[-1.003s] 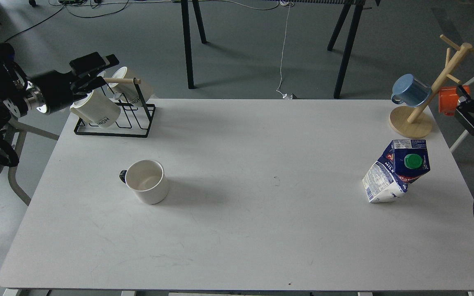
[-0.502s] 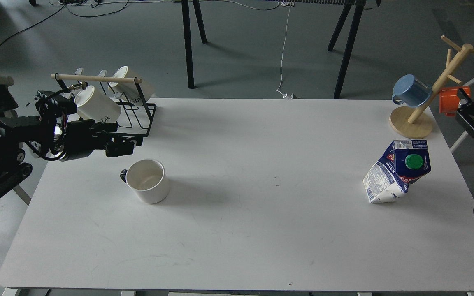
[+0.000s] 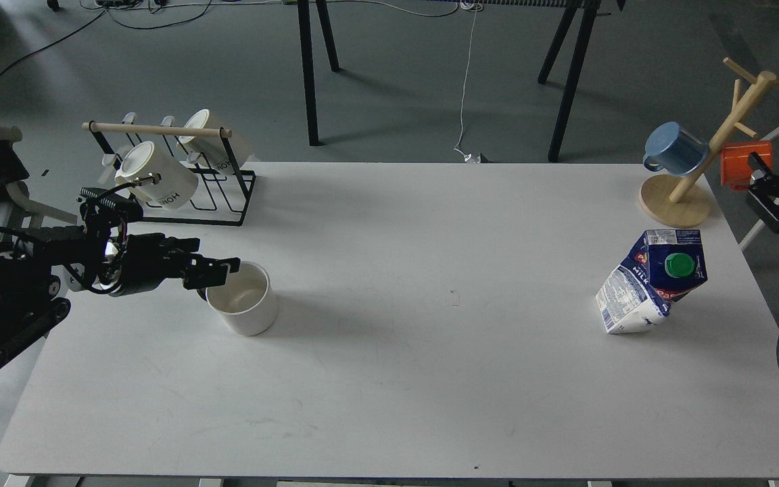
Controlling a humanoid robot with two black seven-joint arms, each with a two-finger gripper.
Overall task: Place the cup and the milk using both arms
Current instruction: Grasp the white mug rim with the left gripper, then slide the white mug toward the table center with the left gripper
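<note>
Head view, read from left to right with the white cup point(image 3: 244, 302) as the reference. The left gripper point(image 3: 217, 269) sits at the cup's left rim, directly over the dark handle, which points left toward the arm; its fingers look slightly apart around the rim, but they are dark and seen nearly end-on, so whether they are apart or closed on the rim cannot be told. The cup stands upright on the table point(image 3: 389, 399), mouth up, its long axis vertical. Behind the cup and to its left, a black wire rack point(image 3: 190, 196) holds two more white mugs lying on their sides. Likely faults here: a grip on the thin rim alone may slip or tip the cup when lifted, and a sideways push from the fingers could slide it across the smooth top. Far to the right of the cup stands the milk carton point(image 3: 653, 281), upright, its long axis vertical, with the green cap facing up and toward the camera; its base stands flat on the table. Beyond the carton, a wooden mug tree point(image 3: 700, 169) carries a blue mug and an orange one. The right gripper point(image 3: 768, 196) hangs farthest right, off the table edge; its finger state cannot be told.
</note>
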